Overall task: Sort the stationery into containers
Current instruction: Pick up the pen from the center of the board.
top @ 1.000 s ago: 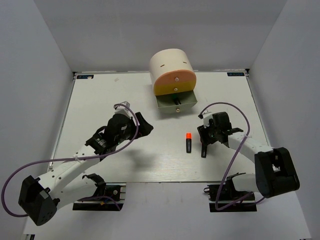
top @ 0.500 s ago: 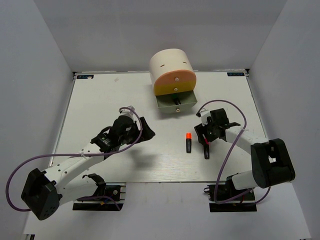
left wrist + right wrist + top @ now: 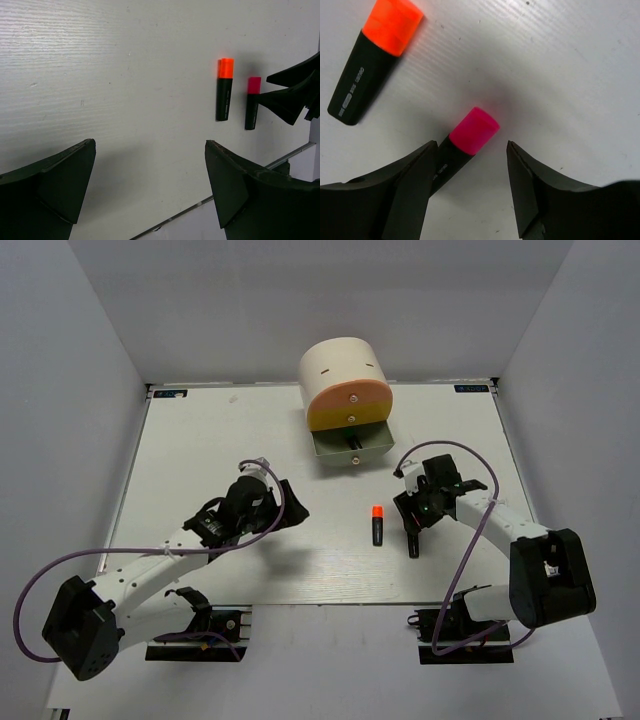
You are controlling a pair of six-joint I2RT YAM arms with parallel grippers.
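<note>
A black highlighter with a pink cap (image 3: 473, 131) lies on the white table; it also shows in the top view (image 3: 414, 543) and the left wrist view (image 3: 252, 102). My right gripper (image 3: 470, 148) is open and low over its cap end, the body against the left finger (image 3: 405, 185). A black highlighter with an orange cap (image 3: 378, 525) lies just to its left, also seen in both wrist views (image 3: 375, 67) (image 3: 224, 90). My left gripper (image 3: 291, 502) is open and empty, left of both. The cream desk unit (image 3: 345, 380) stands at the back, its pale grey bottom drawer (image 3: 350, 445) pulled open.
The peach-orange and yellow drawers (image 3: 349, 400) are shut. The table's near edge (image 3: 210, 200) runs just below my left fingers. White walls close in the table on the left, back and right.
My left gripper has moved down and a little nearer. My right gripper has shifted slightly over the pink-capped highlighter, which has turned a little on the table.
</note>
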